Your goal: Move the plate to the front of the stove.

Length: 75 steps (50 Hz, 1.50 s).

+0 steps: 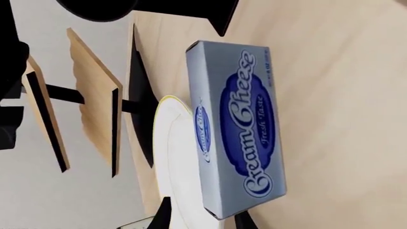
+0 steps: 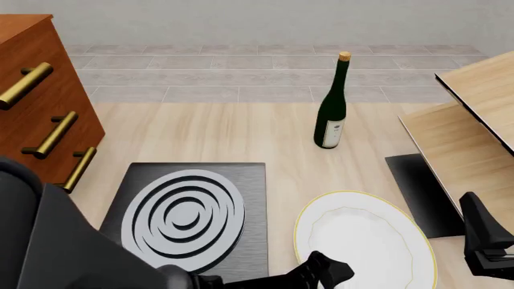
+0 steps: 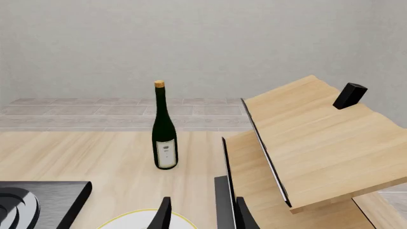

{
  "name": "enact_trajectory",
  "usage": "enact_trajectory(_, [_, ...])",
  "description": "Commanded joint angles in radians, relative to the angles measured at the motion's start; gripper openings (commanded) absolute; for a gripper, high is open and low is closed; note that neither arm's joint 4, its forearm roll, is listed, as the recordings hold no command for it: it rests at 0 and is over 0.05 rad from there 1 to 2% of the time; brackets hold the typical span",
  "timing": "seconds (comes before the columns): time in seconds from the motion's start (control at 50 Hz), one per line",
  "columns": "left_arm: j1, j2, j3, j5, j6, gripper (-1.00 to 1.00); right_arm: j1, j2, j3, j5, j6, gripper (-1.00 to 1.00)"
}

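Note:
The white gold-rimmed plate (image 2: pixel 365 241) lies flat on the table just right of the stove (image 2: pixel 185 217), a black slab with silver rings. My left gripper (image 1: pixel 203 220) is open. Its fingertips (image 1: pixel 164 214) stand apart astride the plate's rim, beside the near end of a blue cream cheese box (image 1: pixel 239 124). In the front view the left arm reaches in low to the plate's front-left edge. My right gripper (image 3: pixel 203 214) is open and empty, at the table's right side, with the plate's rim (image 3: pixel 143 215) just showing below it.
A green wine bottle (image 2: pixel 331 102) stands behind the plate. A plain black mat (image 2: pixel 422 192) lies right of the plate under a wooden shelf (image 2: pixel 466 132). A wooden drawer cabinet (image 2: pixel 36 102) with brass handles stands at the left.

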Motion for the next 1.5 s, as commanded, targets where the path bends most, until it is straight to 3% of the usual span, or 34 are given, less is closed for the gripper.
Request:
enact_trajectory(0.02, [0.007,0.018,-0.012,0.010,0.011,1.00,0.000,0.000,0.000,0.000,0.000,1.00])
enact_trajectory(0.84, [0.009,0.092,-0.066,0.003,-0.020,1.00,0.000,0.000,0.000,0.000,0.000,1.00])
enact_trajectory(0.86, [0.005,0.097,-0.060,-0.002,-0.018,-1.00,0.000,0.001,0.000,0.000,0.000,1.00])
enact_trajectory(1.5, [0.040,0.086,-0.038,-0.015,0.009,-1.00,0.000,0.000,0.000,0.000,0.000,1.00])
